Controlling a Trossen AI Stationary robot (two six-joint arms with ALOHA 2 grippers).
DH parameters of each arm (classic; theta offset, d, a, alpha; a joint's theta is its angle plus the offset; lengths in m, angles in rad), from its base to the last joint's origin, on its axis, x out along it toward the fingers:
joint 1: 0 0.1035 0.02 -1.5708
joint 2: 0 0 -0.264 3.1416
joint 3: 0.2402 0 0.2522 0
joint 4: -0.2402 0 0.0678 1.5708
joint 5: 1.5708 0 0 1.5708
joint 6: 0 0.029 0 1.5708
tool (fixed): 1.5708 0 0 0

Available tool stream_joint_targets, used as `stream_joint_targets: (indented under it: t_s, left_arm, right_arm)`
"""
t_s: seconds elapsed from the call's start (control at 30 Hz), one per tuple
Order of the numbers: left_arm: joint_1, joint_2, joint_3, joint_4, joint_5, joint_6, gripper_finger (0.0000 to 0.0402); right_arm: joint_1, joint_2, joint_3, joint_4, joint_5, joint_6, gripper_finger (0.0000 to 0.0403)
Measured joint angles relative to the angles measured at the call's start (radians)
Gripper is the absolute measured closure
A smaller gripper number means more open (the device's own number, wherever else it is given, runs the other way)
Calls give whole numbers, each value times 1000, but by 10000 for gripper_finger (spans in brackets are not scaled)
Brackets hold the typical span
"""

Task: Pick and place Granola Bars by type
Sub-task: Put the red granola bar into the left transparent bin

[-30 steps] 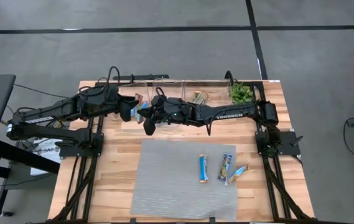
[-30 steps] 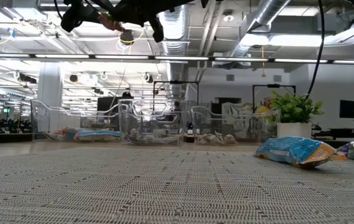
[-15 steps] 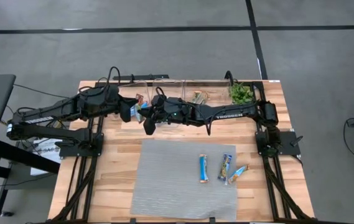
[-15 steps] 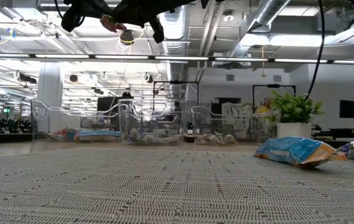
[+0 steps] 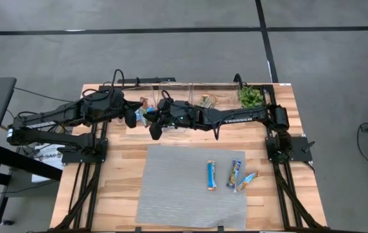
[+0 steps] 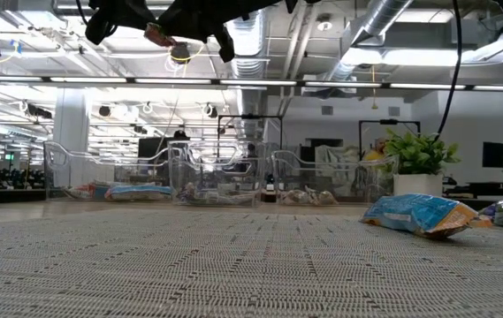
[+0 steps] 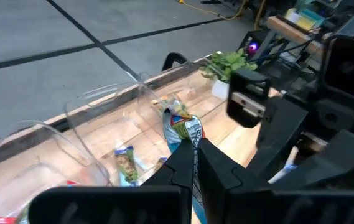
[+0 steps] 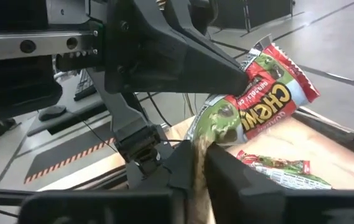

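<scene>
The bar (image 8: 265, 98) hung in mid-air above the bins (image 5: 171, 87) — the left gripper (image 7: 194, 163) shut tight on one end, the right gripper (image 8: 196, 163) still pinching the other — its length spanning both.

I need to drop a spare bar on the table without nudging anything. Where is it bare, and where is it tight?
The grey mat is bare across its left half, left of the three granola bars lying near its right edge. Wood in front of the left arm is clear too. It is crowded at the back: clear bins, plant, both grippers meeting over one bar.
</scene>
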Motion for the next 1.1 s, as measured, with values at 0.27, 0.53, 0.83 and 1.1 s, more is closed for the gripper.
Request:
stream_joint_targets:
  t_s: [0.27,0.53,0.83,1.1]
  left_arm:
    - [1,0,0,-41,-85,44,401]
    - [1,0,0,-131,-312,176,401]
    - [2,0,0,-155,-635,446,401]
    - [83,-1,-38,-155,-561,469,401]
  right_arm:
    - [-19,0,0,-45,-6,37,262]
    - [-35,0,0,-171,-6,108,185]
    - [-31,0,0,-226,-13,112,176]
    - [-31,0,0,-228,-28,112,188]
